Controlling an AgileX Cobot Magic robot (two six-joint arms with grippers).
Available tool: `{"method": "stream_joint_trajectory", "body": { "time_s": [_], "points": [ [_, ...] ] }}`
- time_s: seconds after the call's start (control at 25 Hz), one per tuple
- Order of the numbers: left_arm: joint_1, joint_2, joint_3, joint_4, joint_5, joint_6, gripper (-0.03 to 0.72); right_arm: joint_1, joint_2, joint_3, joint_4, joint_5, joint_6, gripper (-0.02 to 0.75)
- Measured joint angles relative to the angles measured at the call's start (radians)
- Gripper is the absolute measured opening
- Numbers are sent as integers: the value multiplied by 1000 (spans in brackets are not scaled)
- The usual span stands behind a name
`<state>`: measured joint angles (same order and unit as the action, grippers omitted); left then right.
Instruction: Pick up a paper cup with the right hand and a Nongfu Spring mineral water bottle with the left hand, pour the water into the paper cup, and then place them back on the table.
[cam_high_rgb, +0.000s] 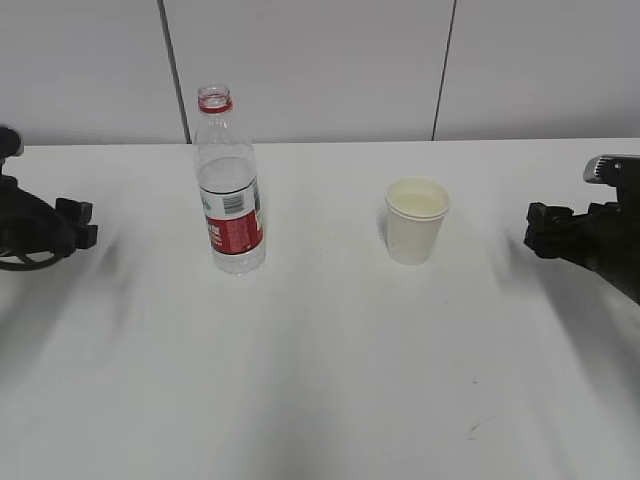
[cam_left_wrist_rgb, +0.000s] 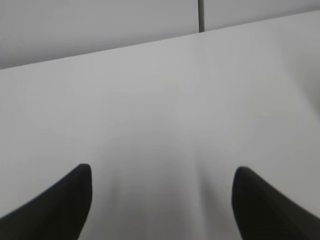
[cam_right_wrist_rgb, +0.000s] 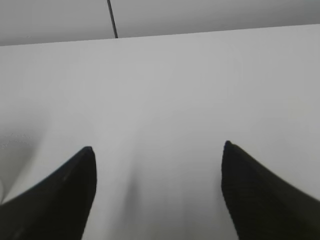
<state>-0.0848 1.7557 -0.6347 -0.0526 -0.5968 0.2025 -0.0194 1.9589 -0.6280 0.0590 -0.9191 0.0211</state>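
The Nongfu Spring mineral water bottle (cam_high_rgb: 229, 190) stands upright and uncapped on the white table (cam_high_rgb: 320, 380), left of centre, with its red and white label facing me. The off-white paper cup (cam_high_rgb: 416, 220) stands upright right of centre and holds some liquid. My left gripper (cam_high_rgb: 82, 224) is at the far left edge, open and empty, well left of the bottle. My right gripper (cam_high_rgb: 537, 228) is at the far right edge, open and empty, to the right of the cup. In the left wrist view the gripper (cam_left_wrist_rgb: 162, 172) sees only bare table. In the right wrist view the gripper (cam_right_wrist_rgb: 157, 152) likewise sees only bare table.
A grey panelled wall (cam_high_rgb: 320, 60) with dark seams runs behind the table's far edge. Faint dark marks (cam_high_rgb: 475, 428) lie on the tabletop at the front right.
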Motion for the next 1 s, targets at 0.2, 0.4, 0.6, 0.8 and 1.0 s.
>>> {"method": "stream_joint_trajectory", "body": {
  "time_s": [0.2,0.4,0.6,0.8,1.0],
  "points": [
    [2,-54,-109,-2,284,24,531,0,-95,-29,-4,250,1,581],
    [2,-74,-260,6,653,25,526,0,-191,-124,-6,587,2,581],
    [2,-74,-405,24,999,27,519,0,-250,-284,-40,989,2,580],
    [2,-74,-525,27,1270,13,513,0,-252,-445,-49,1383,2,580],
    [2,-74,-603,43,1466,-1,512,0,-252,-596,-51,1671,-40,580]
  ]
}}
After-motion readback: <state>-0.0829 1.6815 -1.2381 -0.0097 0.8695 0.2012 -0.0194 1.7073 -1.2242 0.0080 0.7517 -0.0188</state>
